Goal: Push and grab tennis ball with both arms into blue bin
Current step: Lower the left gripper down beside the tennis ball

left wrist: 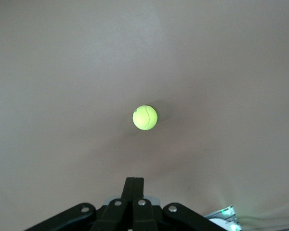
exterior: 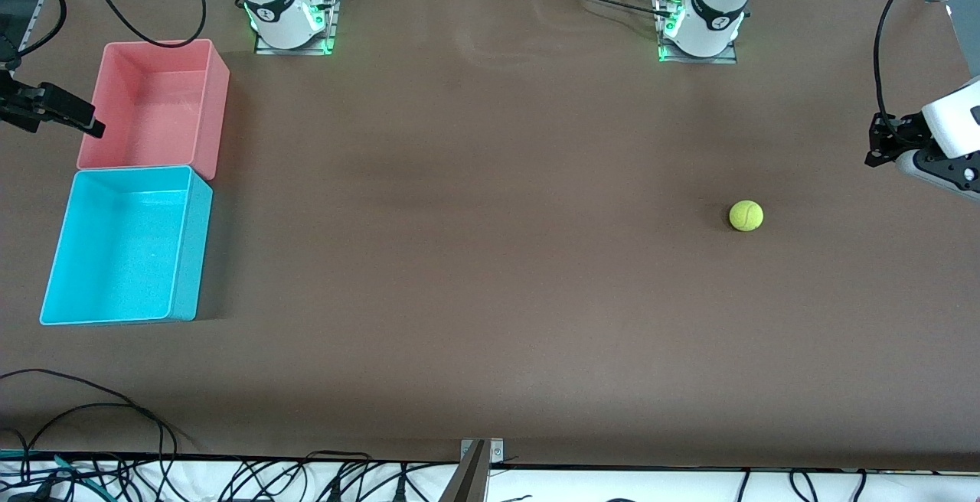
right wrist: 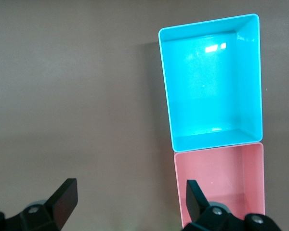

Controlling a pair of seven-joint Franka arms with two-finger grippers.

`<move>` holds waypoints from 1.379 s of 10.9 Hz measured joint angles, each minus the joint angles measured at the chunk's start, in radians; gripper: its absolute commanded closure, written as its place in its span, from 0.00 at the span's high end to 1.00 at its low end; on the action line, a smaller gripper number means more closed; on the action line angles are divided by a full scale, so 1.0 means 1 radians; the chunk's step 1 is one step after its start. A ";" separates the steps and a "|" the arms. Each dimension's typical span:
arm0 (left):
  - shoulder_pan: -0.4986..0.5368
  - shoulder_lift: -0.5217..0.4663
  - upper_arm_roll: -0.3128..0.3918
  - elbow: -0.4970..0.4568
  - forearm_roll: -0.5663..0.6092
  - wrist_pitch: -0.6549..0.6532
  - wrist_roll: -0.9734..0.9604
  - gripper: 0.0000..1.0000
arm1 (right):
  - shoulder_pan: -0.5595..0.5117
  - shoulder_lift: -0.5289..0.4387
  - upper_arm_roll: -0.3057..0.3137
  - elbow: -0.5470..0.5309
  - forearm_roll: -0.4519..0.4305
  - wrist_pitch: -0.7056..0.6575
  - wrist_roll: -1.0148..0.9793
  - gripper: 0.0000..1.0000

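Observation:
The tennis ball (exterior: 746, 216) lies on the brown table toward the left arm's end; in the left wrist view the tennis ball (left wrist: 145, 117) sits apart from the fingers. My left gripper (exterior: 877, 151) hangs over the table's end beside the ball, shut and empty; the left wrist view shows the left gripper (left wrist: 134, 185) with its fingers pressed together. The blue bin (exterior: 191, 249) stands empty at the right arm's end, also seen as the blue bin (right wrist: 212, 82). My right gripper (exterior: 88, 123) is open and empty over the edge of the pink bin, shown as the right gripper (right wrist: 130, 197).
An empty pink bin (exterior: 217, 104) touches the blue bin, farther from the front camera; the pink bin (right wrist: 221, 183) also shows in the right wrist view. Cables (exterior: 115, 425) lie along the table's front edge. The two arm bases (exterior: 287, 16) stand at the back.

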 measured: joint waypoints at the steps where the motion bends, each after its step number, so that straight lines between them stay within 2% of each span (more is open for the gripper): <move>1: 0.001 0.001 -0.001 -0.012 0.000 0.018 0.088 0.00 | 0.000 0.000 0.000 0.000 0.000 0.000 0.000 1.00; 4: 0.001 -0.010 -0.005 -0.091 0.004 0.132 0.324 0.00 | 0.000 0.001 0.000 0.000 0.000 0.001 0.000 1.00; 7: 0.001 -0.093 -0.007 -0.322 0.046 0.384 0.566 0.00 | 0.000 0.002 0.000 0.000 0.000 0.001 0.000 1.00; 10: 0.053 -0.138 -0.004 -0.473 0.060 0.546 0.878 0.00 | 0.000 0.005 0.000 0.000 0.000 0.002 0.000 1.00; 12: 0.099 -0.139 -0.001 -0.530 0.049 0.602 1.089 0.00 | 0.000 0.007 -0.001 0.000 0.000 0.002 0.000 1.00; 15: 0.102 -0.139 -0.006 -0.613 0.047 0.675 1.212 0.00 | 0.000 0.008 -0.001 0.000 0.000 0.003 0.001 1.00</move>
